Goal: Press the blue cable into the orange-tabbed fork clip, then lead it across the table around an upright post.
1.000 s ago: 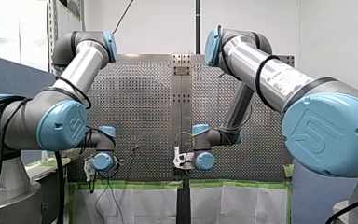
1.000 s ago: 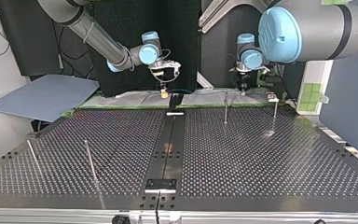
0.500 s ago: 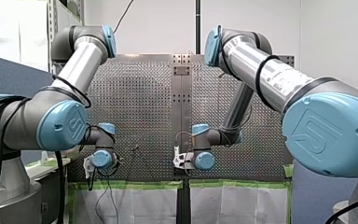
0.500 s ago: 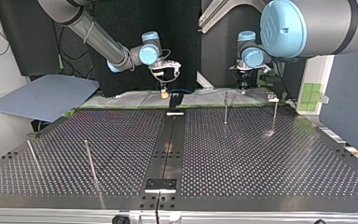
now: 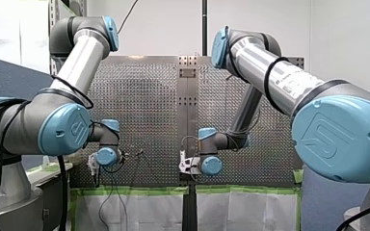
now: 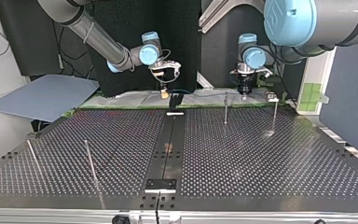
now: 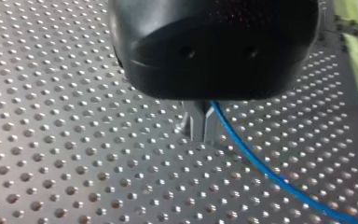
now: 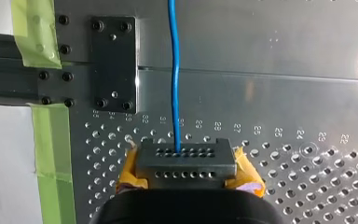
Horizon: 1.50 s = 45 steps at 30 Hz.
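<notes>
Thin, light and probably limp, the cable (image 8: 174, 70) runs over the counter (image 7: 74, 163), held by a black holed block between my parted right fingers and pinched in my closed left fingers (image 7: 199, 127); short, firm grips near the working stretch should stop it slipping.

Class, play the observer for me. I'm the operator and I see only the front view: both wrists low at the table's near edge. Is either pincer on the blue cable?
Observer: Yes. The right wrist view shows my right pincer gripping a black holed block on the blue cable, which runs straight ahead of it.
Operator: And the left?
Observer: The left wrist view shows my left pincer shut, the cable leaving beside it across the perforated table.
Operator: Any post nearby?
Observer: The top view shows an upright post standing close to my left pincer.
</notes>
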Motion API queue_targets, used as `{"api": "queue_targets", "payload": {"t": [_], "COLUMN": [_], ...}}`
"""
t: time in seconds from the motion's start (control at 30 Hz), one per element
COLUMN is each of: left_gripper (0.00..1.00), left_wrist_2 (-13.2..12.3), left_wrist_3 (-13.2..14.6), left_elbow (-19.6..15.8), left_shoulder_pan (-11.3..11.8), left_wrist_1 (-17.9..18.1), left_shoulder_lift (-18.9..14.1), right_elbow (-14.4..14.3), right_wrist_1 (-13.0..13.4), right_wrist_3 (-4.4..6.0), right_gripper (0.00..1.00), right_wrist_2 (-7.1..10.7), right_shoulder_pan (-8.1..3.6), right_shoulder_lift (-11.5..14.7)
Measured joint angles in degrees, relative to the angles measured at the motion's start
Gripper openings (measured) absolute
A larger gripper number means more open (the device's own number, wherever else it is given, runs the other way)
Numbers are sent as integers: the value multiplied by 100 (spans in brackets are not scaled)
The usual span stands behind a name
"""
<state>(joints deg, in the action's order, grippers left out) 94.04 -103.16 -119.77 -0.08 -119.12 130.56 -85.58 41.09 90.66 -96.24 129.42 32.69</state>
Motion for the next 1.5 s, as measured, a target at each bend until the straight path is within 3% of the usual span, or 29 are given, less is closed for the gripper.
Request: {"api": "queue_targets", "payload": {"t": [0.97, 1.5], "left_gripper": [0, 0], "left_wrist_2": [-2, 133], "left_wrist_3": [-216, -252], "left_elbow": [6, 20], "left_shoulder_pan": [-68, -58], "left_wrist_1": [219, 210], "left_shoulder_lift": [17, 17], "right_elbow": [1, 17], "right_wrist_1": [-29, -90], "right_wrist_3": [1, -3], "right_gripper": [0, 0], "right_wrist_2": [-6, -9], "right_shoulder_pan": [-5, 11], "right_shoulder_lift": [-2, -2]}}
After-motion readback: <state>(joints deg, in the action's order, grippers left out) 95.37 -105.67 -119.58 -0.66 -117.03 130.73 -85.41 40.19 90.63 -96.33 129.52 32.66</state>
